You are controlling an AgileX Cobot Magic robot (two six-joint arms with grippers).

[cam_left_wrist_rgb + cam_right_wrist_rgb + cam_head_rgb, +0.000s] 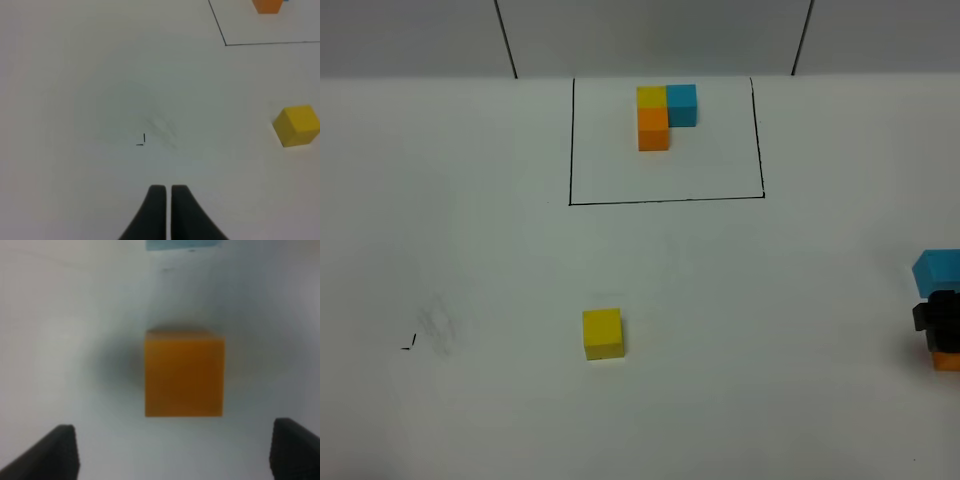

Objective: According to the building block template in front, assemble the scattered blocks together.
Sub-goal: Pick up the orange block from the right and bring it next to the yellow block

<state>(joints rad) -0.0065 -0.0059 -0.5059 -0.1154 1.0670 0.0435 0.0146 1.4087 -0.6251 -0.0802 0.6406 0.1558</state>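
Note:
The template (663, 112) is a small L of yellow, blue and orange cubes inside a black outline at the back; its orange cube shows in the left wrist view (268, 5). The loose yellow cube (603, 333) sits mid-table, also in the left wrist view (297, 125). The loose light blue cube (938, 269) and loose orange cube (947, 361) lie at the right edge. My right gripper (172, 450) is open directly above the orange cube (184, 374), fingers wide on both sides. My left gripper (168, 192) is shut and empty, well left of the yellow cube.
The black outline (665, 200) marks the template area on the white table (770, 330). A small black corner mark (410, 345) and faint smudges lie at the left, also in the left wrist view (141, 141).

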